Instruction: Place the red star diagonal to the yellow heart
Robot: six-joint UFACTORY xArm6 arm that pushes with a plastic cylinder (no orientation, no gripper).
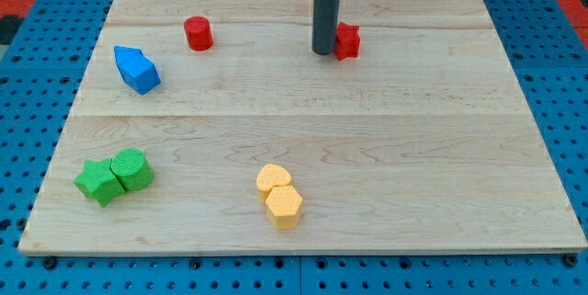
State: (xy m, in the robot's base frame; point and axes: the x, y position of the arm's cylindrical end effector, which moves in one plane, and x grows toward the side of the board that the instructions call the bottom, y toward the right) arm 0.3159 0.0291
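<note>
The red star [347, 40] lies near the view's top, right of centre, on the wooden board [386, 148]. My tip [322, 52] rests on the board just left of the red star, touching or almost touching it. The yellow heart [273, 178] lies near the view's bottom centre, touching the yellow hexagon [285, 206] just below it. The rod partly hides the star's left edge.
A red cylinder [197, 33] sits at the top left. A blue pentagon-like block [137, 68] lies at the left. A green star [98, 182] and a green cylinder [132, 168] touch each other at the bottom left. Blue pegboard surrounds the board.
</note>
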